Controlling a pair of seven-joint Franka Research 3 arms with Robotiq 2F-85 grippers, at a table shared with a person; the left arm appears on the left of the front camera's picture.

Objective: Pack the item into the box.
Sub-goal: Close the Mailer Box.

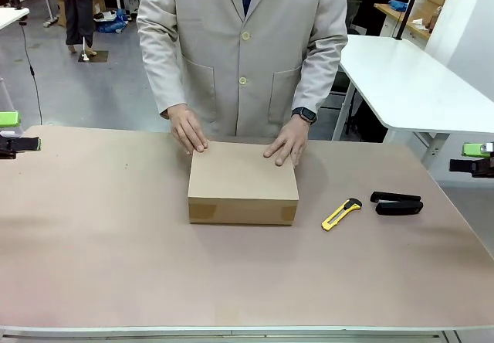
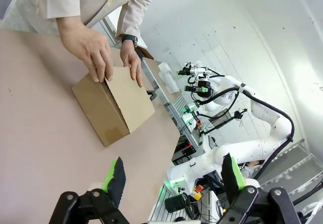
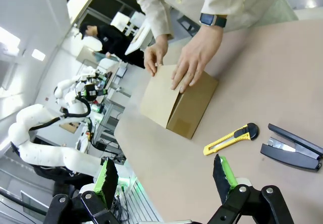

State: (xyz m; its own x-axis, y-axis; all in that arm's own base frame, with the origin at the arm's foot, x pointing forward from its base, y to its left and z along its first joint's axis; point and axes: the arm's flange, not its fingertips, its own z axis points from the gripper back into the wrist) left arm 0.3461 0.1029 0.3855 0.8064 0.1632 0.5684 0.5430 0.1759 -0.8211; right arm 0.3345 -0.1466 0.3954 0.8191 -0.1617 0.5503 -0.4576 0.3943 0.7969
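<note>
The brown cardboard box point(image 1: 241, 177) sits not quite shut in the middle of the table, also seen in the left wrist view point(image 2: 118, 100) and the right wrist view point(image 3: 171, 100). A person in a beige coat presses both hands point(image 1: 187, 129) point(image 1: 289, 140) on the far edge of its lid. The navy pouch is hidden. My left gripper point(image 1: 11, 130) hangs at the table's far left edge, open and empty point(image 2: 171, 171). At the far right edge my right gripper point(image 1: 476, 157) is likewise open with nothing between its fingers point(image 3: 164, 171). Both are well away from the box.
A yellow utility knife point(image 1: 340, 214) lies right of the box, with a black stapler point(image 1: 397, 203) beyond it toward the right edge. Both also appear in the right wrist view, knife point(image 3: 229, 138) and stapler point(image 3: 292, 147). A white table point(image 1: 409, 80) stands behind at right.
</note>
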